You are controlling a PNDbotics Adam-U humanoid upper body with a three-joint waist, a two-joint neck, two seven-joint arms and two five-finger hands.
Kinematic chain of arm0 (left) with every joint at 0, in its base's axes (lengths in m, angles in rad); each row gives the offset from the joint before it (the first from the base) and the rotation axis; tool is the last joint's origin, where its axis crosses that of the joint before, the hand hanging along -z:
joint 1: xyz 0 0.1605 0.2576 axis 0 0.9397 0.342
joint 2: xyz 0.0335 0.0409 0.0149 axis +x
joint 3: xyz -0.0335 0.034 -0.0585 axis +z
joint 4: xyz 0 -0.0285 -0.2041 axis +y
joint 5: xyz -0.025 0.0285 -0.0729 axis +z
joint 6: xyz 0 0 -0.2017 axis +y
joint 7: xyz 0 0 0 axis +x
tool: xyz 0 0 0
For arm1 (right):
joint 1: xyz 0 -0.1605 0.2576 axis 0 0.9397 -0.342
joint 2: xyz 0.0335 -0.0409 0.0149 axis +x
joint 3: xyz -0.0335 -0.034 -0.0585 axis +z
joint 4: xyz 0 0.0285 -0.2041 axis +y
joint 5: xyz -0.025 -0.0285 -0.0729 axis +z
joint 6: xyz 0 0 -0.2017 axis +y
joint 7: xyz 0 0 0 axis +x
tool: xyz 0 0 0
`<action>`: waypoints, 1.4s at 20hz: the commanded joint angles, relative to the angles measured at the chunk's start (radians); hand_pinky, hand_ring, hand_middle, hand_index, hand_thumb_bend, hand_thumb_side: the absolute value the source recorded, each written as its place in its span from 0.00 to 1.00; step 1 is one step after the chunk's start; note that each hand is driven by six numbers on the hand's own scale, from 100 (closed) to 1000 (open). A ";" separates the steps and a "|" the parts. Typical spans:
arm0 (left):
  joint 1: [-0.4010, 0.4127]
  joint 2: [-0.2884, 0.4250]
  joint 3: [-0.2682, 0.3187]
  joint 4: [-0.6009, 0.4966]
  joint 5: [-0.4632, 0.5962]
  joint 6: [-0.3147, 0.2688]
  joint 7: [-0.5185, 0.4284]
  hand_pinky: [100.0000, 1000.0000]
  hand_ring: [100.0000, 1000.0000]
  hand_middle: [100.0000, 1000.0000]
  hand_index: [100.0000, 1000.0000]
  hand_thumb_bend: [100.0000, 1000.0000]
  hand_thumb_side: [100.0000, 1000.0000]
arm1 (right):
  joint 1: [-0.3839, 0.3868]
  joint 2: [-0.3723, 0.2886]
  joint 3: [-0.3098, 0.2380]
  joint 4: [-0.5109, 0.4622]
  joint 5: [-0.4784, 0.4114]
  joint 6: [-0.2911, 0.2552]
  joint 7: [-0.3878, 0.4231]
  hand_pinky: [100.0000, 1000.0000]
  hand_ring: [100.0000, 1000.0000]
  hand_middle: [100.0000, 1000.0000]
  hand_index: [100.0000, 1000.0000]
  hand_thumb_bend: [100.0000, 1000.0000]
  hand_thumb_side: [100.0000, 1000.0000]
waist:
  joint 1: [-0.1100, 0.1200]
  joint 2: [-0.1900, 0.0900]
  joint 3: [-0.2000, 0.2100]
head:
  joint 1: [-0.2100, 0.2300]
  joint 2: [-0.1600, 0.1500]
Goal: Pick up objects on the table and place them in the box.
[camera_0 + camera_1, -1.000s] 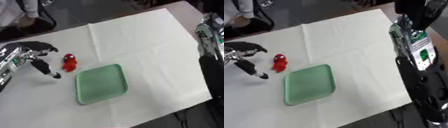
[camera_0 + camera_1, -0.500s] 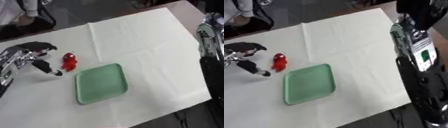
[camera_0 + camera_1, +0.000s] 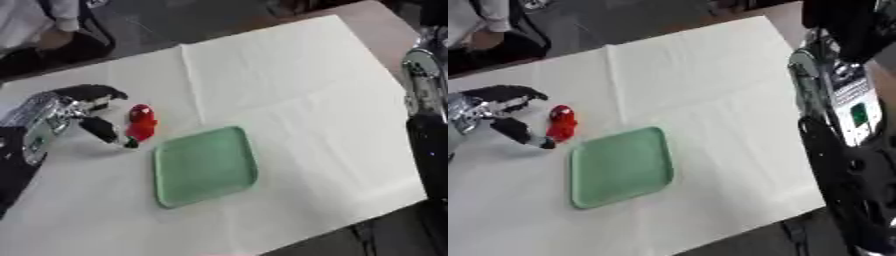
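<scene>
A small red object (image 3: 140, 122) stands on the white tablecloth, left of centre. My left hand (image 3: 83, 107) is open right beside it: the fingers (image 3: 98, 92) stop short of it, to its far left, and the thumb (image 3: 107, 132) reaches along its near left, with the red object just beyond their tips. Whether they touch it I cannot tell. A flat green tray (image 3: 206, 165) lies just right of and nearer than the red object. Of my right arm (image 3: 837, 130) the forearm and hand show along the right edge; its hand is raised above the table.
The white cloth (image 3: 297, 85) covers the table, with the table's edge at the lower right. A person in white (image 3: 35, 20) sits at the far left corner, away from the objects.
My left hand has moved right, toward the red object, until thumb and fingertips are just short of it. The tray and red object stay put.
</scene>
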 commanded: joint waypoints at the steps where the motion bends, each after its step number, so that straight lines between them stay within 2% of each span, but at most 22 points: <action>1: -0.035 0.005 0.028 0.010 0.000 -0.016 0.013 0.62 0.80 0.93 1.00 0.76 0.51 | -0.027 0.003 -0.002 -0.015 -0.008 0.003 0.005 0.12 0.29 0.35 0.42 0.00 0.45 | -0.004 -0.008 -0.005 | 0.019 -0.011; 7: -0.045 -0.008 0.043 0.033 -0.003 -0.028 0.040 0.61 0.79 0.91 1.00 0.79 0.49 | -0.042 0.022 0.002 -0.015 -0.018 0.007 0.012 0.12 0.29 0.36 0.42 0.00 0.45 | -0.001 -0.001 -0.026 | 0.046 -0.032; 12: -0.043 -0.019 0.051 0.055 -0.017 -0.032 0.051 0.61 0.79 0.91 1.00 0.79 0.48 | -0.051 0.032 0.004 -0.015 -0.025 0.009 0.016 0.12 0.30 0.36 0.42 0.00 0.45 | 0.002 0.002 -0.038 | 0.064 -0.037; 24: -0.042 -0.023 0.059 0.083 -0.057 -0.006 0.054 0.59 0.76 0.88 0.99 0.70 0.45 | -0.054 0.035 0.005 -0.015 -0.031 0.011 0.023 0.12 0.30 0.36 0.42 0.00 0.45 | 0.005 0.003 -0.041 | 0.058 -0.038; 28: -0.045 -0.020 0.058 0.087 -0.062 0.002 0.047 0.37 0.57 0.74 0.94 0.58 0.40 | -0.052 0.033 0.004 -0.015 -0.031 0.011 0.024 0.12 0.29 0.36 0.42 0.00 0.45 | 0.004 0.003 -0.039 | 0.058 -0.034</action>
